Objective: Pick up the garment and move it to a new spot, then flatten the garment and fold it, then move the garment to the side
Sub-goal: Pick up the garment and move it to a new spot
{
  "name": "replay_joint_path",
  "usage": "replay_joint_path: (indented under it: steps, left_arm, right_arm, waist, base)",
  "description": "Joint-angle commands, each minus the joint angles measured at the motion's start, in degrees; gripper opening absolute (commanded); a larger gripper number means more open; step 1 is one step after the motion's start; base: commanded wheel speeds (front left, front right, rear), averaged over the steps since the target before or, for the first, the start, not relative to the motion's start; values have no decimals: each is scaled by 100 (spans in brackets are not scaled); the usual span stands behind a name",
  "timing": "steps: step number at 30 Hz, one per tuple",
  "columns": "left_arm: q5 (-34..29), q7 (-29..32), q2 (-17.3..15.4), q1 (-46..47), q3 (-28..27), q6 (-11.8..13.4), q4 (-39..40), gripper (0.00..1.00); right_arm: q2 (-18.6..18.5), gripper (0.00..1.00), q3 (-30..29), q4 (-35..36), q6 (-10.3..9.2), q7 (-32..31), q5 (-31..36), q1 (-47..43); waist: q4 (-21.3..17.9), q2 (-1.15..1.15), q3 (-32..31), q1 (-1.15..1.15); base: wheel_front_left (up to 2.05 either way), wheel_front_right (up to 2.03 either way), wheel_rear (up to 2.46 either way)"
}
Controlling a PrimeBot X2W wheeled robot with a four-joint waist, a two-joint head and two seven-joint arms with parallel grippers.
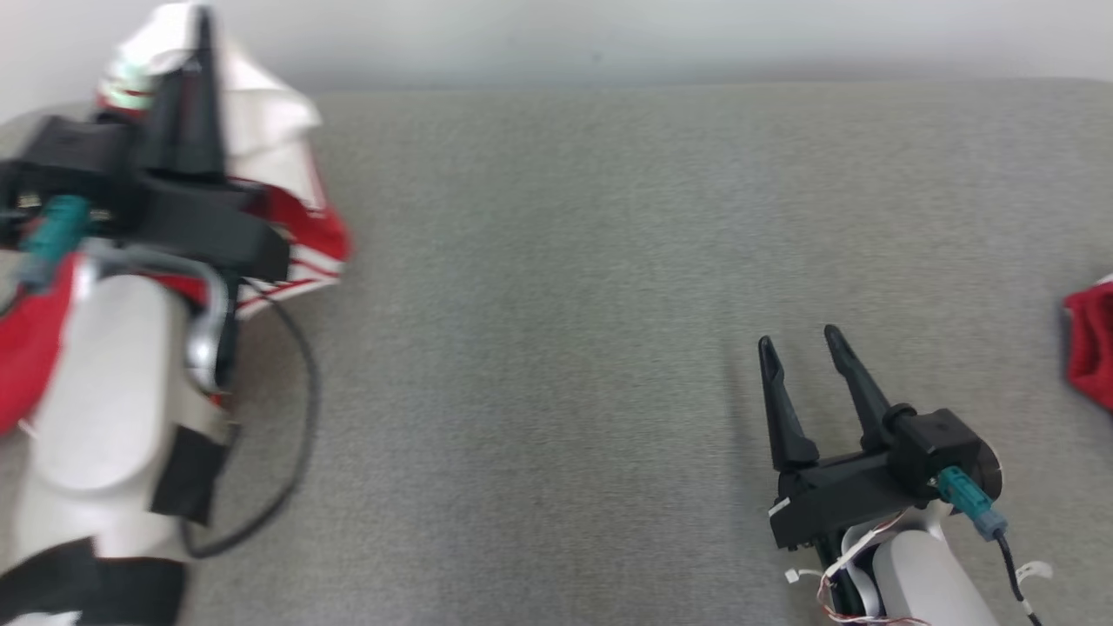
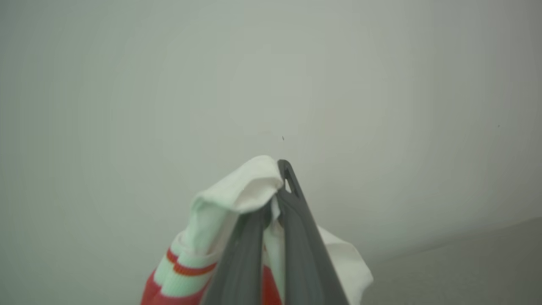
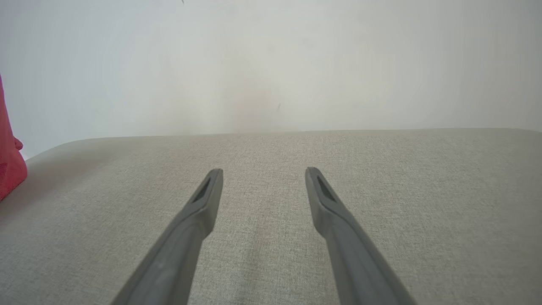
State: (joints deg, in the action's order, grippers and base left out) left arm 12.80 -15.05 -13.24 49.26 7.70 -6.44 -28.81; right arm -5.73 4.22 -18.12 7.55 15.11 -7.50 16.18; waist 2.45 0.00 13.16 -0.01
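You had one garment (image 1: 278,130), white with red stripes and red panels, held up at the far left of the grey fabric surface (image 1: 556,304). Your left gripper (image 1: 202,26) gripped it, its two fingers pressed together on a white fold that draped over their tips. Your right gripper (image 1: 800,339) hung over the bare surface at the lower right, well apart from the garment, its two fingers spread wide with nothing between them. One separate red piece of cloth (image 1: 1091,348) lay at the surface's right edge; what it was could not be told.
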Motion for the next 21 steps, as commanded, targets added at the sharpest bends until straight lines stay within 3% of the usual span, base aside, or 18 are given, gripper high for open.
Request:
replay_joint_path:
  steps: [1, 10, 16, 21]
  left_arm:
    - [11, -17, 137, -19, 119, -28, 50, 0]
    - [612, -18, 943, -419, 689, -104, 489, 0]
    - [1213, -18, 1044, -719, 1495, -93, 866, 0]
    - [1764, -18, 1030, -784, 2430, 163, 1246, 0]
  right_arm:
    - [56, 100, -8, -40, -14, 2, -16, -111]
    - [232, 100, -39, -122, -14, 3, 30, -238]
    - [270, 100, 6, -179, -14, 3, -20, -210]
    - [281, 100, -29, -208, -14, 3, -52, -229]
  waist:
    - [-330, 0, -300, 1]
    - [-1023, 0, -631, 1]
    - [-1462, 0, -659, 1]
    - [-1692, 0, -585, 1]
  base:
    - [0, 0, 0]
    - [0, 0, 0]
    - [0, 0, 0]
    - [0, 0, 0]
